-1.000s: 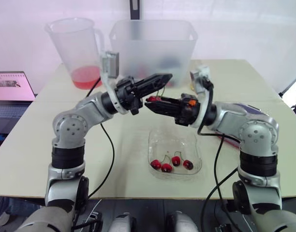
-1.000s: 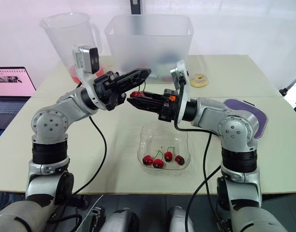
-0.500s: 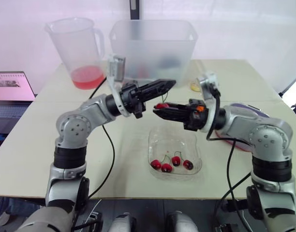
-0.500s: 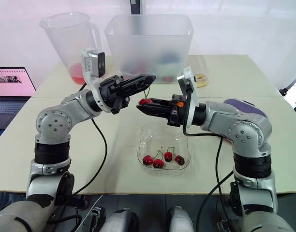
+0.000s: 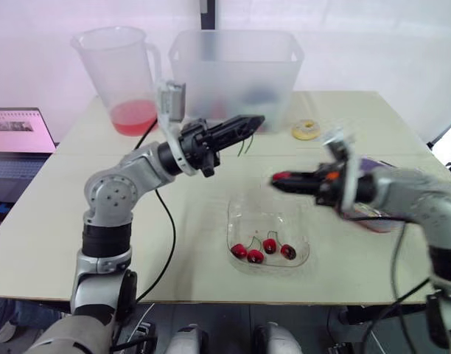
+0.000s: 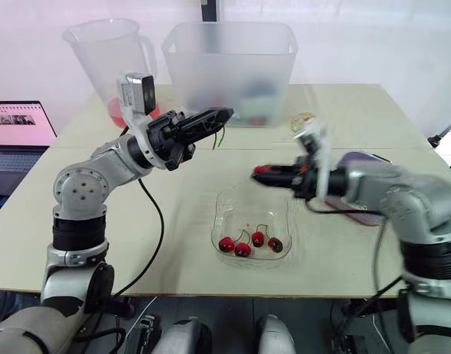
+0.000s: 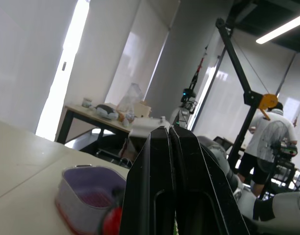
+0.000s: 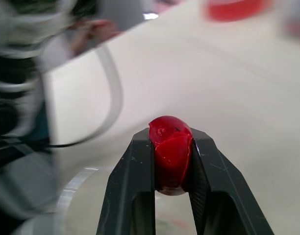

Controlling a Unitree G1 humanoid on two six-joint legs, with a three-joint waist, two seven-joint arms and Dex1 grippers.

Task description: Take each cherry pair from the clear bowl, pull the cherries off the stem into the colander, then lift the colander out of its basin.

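The right jaws pinch a single glossy red cherry [image 8: 170, 157] between their black tips, held in the air just over the far rim of the clear plastic bowl [image 5: 236, 215]. The left jaws are pressed together on a thin green stem [image 5: 243, 147], which dangles bare from their tips; they are raised beyond the bowl's far-left corner, well apart from the right jaws. In the near end of the bowl lie four more red cherries [image 5: 262, 249], with stems on them. The bowl sits on the pale tabletop [image 5: 41, 221] near its front edge. To the right of the bowl, partly hidden behind the right arm, stands the purple colander [image 7: 93, 188]. Beyond the bowl, at the back of the tabletop, stands a large frosted plastic tub [image 5: 236, 70]. Left of the tub is a clear jug holding some red liquid [image 5: 115, 66], and a small pale ring [image 5: 306, 130] lies by its right corner. Far to the bowl's left is an open laptop [image 5: 19, 133].
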